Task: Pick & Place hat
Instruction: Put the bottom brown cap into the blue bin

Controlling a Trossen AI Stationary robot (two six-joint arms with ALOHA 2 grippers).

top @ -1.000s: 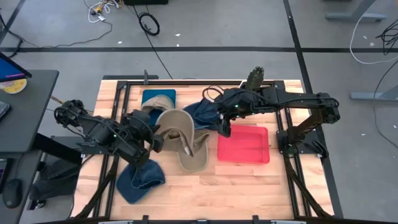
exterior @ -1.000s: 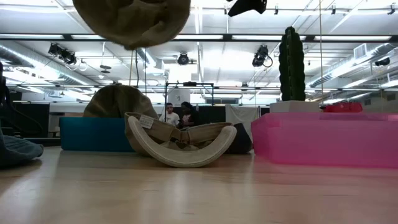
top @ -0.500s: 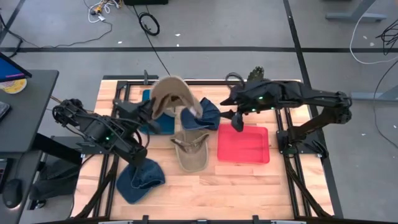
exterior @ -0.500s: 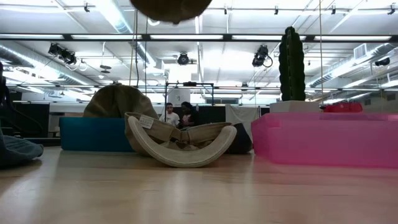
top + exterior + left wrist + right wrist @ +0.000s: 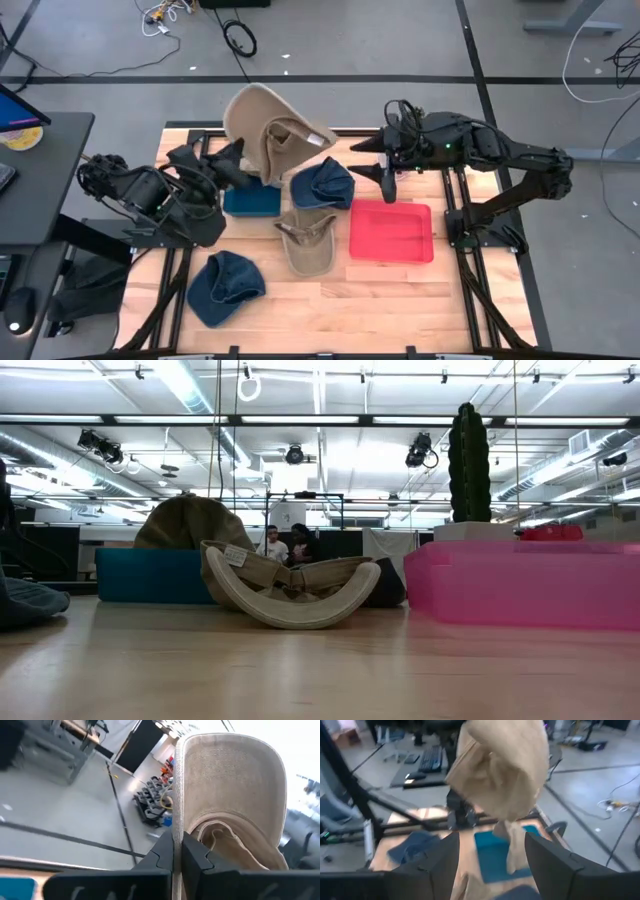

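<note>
Tan cloth is hanging in the air at the far left of the table: the left gripper [image 5: 243, 163] is pinching the brim of the lifted tan hat [image 5: 262, 132], its fingers [image 5: 165, 852] clamped tight on the thin edge, above the blue tray [image 5: 250, 200]. The hat is looking light and floppy, its crown sagging, so the stiffer brim seems the best place to hold. A denim hat [image 5: 224, 286] is lying near left, another tan hat [image 5: 306, 243] at centre, a second denim hat [image 5: 322, 185] behind it. Further right, the right gripper [image 5: 384, 181] is waiting with fingers spread wide, holding nothing, above the pink tray [image 5: 392, 233].
</note>
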